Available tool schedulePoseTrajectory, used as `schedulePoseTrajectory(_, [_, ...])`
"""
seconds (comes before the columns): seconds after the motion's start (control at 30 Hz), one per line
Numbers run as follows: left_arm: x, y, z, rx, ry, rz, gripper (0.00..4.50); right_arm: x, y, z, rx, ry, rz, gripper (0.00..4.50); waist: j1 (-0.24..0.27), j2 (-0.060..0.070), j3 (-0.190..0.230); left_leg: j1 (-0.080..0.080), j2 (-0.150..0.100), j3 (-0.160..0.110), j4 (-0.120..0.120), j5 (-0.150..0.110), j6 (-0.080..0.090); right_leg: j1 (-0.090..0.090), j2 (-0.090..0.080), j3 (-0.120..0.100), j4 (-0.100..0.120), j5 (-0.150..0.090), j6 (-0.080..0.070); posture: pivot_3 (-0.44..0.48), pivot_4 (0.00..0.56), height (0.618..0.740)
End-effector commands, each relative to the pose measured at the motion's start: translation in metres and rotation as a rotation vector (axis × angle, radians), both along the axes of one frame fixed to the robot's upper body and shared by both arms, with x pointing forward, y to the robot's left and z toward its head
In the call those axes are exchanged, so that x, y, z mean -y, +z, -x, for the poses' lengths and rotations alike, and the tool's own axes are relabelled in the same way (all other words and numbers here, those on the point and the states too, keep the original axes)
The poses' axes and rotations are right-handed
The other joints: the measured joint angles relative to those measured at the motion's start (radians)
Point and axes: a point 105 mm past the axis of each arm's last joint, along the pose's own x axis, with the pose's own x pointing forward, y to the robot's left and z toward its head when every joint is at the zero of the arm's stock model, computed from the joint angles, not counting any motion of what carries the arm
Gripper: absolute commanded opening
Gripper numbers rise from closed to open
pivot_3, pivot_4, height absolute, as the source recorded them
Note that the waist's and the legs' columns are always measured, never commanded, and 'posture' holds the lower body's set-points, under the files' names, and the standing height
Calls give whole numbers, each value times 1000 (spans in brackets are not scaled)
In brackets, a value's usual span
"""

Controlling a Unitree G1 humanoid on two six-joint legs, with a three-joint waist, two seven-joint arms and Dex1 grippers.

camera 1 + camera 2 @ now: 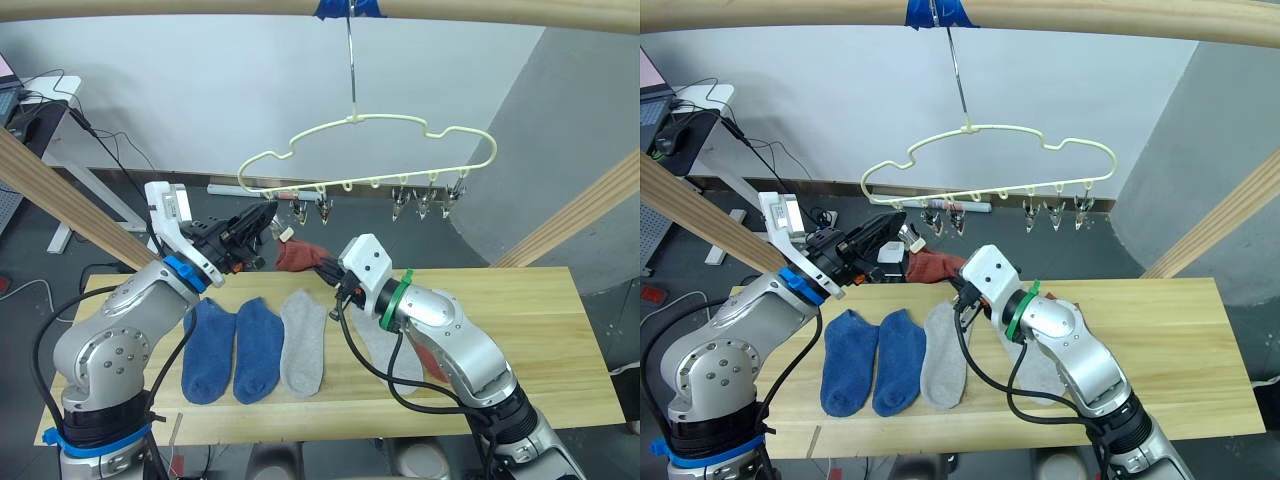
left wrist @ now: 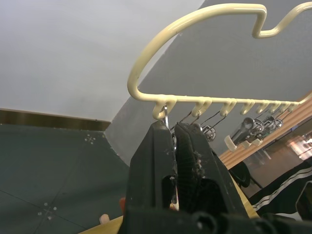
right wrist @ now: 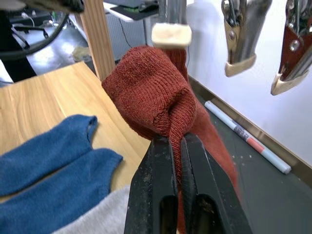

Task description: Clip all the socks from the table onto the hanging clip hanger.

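Light yellowish plank tabletop (image 1: 540,330) carries two royal blue socks (image 1: 235,348) and light grey knit socks (image 1: 303,342). Pale yellow car-outlined wire hanger (image 1: 370,150) hangs at twelve o'clock — left gripper (image 2: 169,134), jaws clenched on its end clip. Right gripper (image 3: 178,144) grasps a rust red sock (image 3: 156,95) just below

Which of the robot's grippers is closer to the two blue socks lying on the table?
Neither by much, likely the left. The left gripper is up at the clip hanger, above the blue socks. The right gripper, pinching a rust red sock, is raised beyond the grey sock.
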Motion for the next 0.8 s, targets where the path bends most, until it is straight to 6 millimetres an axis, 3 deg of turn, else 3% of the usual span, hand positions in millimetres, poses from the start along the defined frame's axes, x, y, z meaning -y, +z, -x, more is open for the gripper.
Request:
schedulePoseTrajectory(0.03, [4, 8, 7, 42, -18, -2, 0, -7, 16, 7, 65, 24, -44, 19, 0, 0, 0, 0, 0, 0, 0, 0, 0, 0, 0, 0, 0, 0, 0, -187, 329, 740])
schedulePoseTrajectory(0.8, [0, 6, 5, 42, 10, -5, 0, 0, 22, 21, 65, -57, -150, 19, 0, 0, 0, 0, 0, 0, -1, 0, 0, -1, 0, 1, 0, 0, 0, -186, 328, 740])
